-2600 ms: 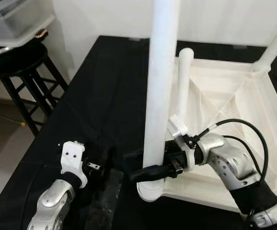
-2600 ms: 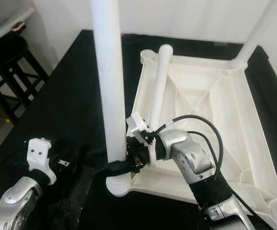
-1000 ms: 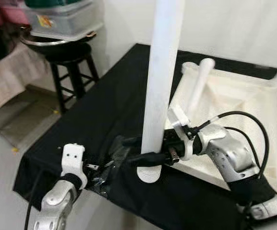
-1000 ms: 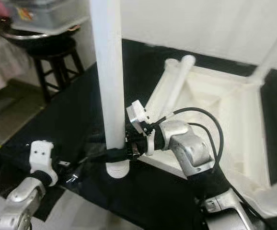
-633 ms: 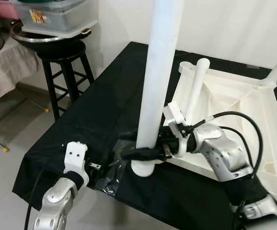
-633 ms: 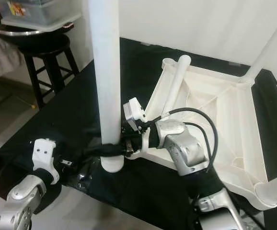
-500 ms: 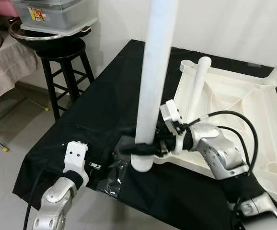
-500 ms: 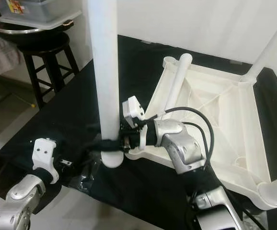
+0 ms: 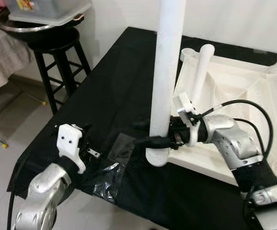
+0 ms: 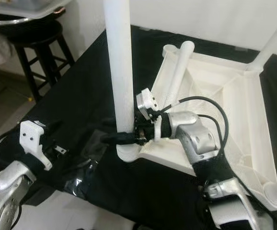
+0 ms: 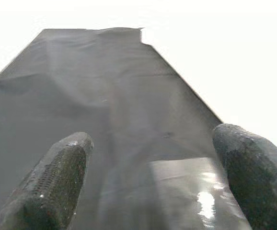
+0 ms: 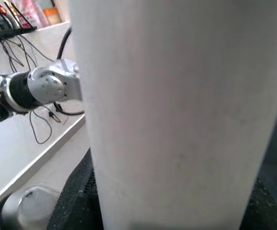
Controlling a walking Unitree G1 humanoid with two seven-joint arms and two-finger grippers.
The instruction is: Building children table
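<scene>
The white leg (image 9: 163, 86) is beside the upturned tabletop (image 9: 234, 96) corner, its foot near the black cloth (image 9: 105, 100). Left gripper (image 11: 153, 182) hovers spread wide over plastic wrap (image 9: 110, 177); right gripper (image 9: 148, 142) clamps the leg.

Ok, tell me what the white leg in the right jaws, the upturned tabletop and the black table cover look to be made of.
White leg: likely moulded plastic, matte, a smooth uniform tube with a flared foot. Upturned tabletop: seemingly the same white plastic, with ribs cast into its underside. Black cover: looks like matte cloth, hanging and creasing at the edge. The right gripper is clamped on the leg.
</scene>
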